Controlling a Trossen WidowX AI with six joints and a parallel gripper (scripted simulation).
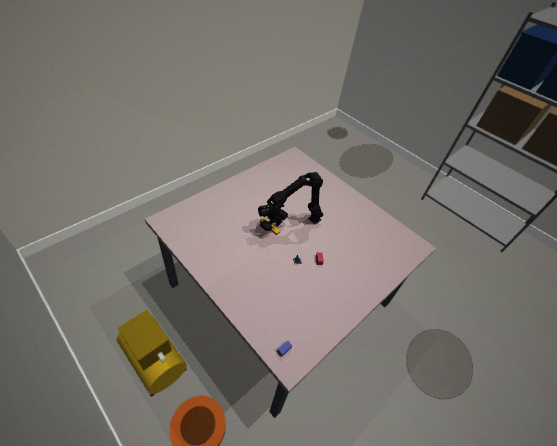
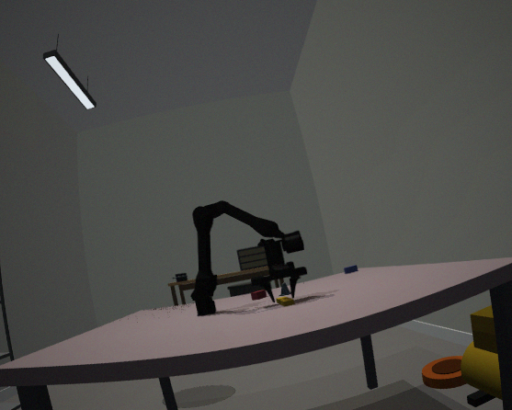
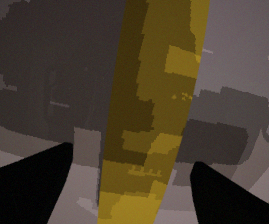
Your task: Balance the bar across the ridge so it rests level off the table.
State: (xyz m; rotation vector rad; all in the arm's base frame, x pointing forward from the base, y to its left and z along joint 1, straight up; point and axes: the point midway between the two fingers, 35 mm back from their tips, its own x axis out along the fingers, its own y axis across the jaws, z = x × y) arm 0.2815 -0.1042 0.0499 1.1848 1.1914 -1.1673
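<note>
Lying flat on the table [image 1: 231, 270] [image 2: 212, 340] [image 3: 245, 40], one yellow bar [image 1: 276, 231] [image 2: 286, 301] [image 3: 150, 100], away from the ridge and not balanced.

One end effector [image 1: 270, 225] [image 2: 283, 299] [image 3: 134, 161], black, fingers parted, pointing down over the bar; released, grasping nothing. In the wrist view its two fingers stand to either side of the bar, a gap showing on each side; the bar runs lengthwise between them, slightly slanted.

One arm [image 1: 293, 187] [image 2: 204, 248], black, bent at a high elbow, its base standing on the table near the middle.

One ridge [image 1: 297, 260] [image 2: 284, 290], dark blue, small, peaked, upright on the table, with nothing laid across it. In the top view it sits towards the middle, below and to the right of the bar.

One red block [image 1: 320, 258] [image 2: 258, 294], near the ridge, not touching it, on the side of the top view's right corner.

One blue block [image 1: 284, 348] [image 2: 350, 269], well apart from the rest, near the table's bottom corner in the top view.

On the floor, off the table's lower left edge in the top view: one yellow object [image 1: 153, 345] [image 2: 483, 363], partly boxy, partly rounded; one orange ring [image 1: 175, 425] [image 2: 427, 374], nearby.
</note>
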